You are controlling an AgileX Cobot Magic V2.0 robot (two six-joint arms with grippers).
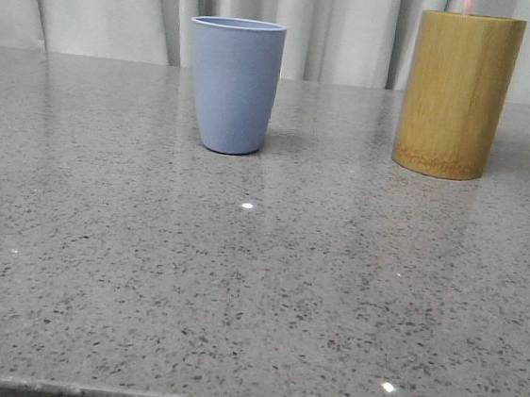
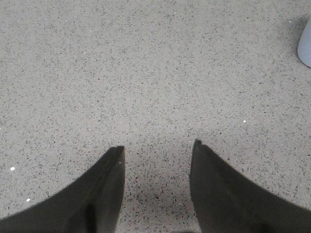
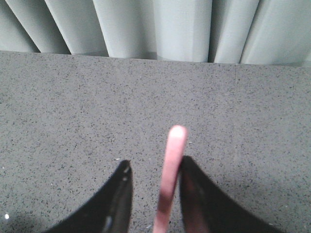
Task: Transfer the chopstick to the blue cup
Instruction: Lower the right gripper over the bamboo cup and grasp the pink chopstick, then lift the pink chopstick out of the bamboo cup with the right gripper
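The blue cup (image 1: 232, 86) stands upright at the back of the table, left of centre, and its edge (image 2: 306, 46) shows at the border of the left wrist view. A pale pink chopstick (image 3: 172, 165) rises between the fingers of my right gripper (image 3: 155, 161). It rests against one finger, with a clear gap to the other, so the gripper is open. In the front view only the chopstick's tip (image 1: 469, 1) shows above the bamboo holder. My left gripper (image 2: 158, 144) is open over bare tabletop with nothing between its fingers. Neither gripper appears in the front view.
A tall yellow-brown bamboo cylinder (image 1: 457, 95) stands at the back right, well apart from the blue cup. The speckled grey stone table (image 1: 235, 300) runs to a pleated white curtain (image 3: 160, 29) behind.
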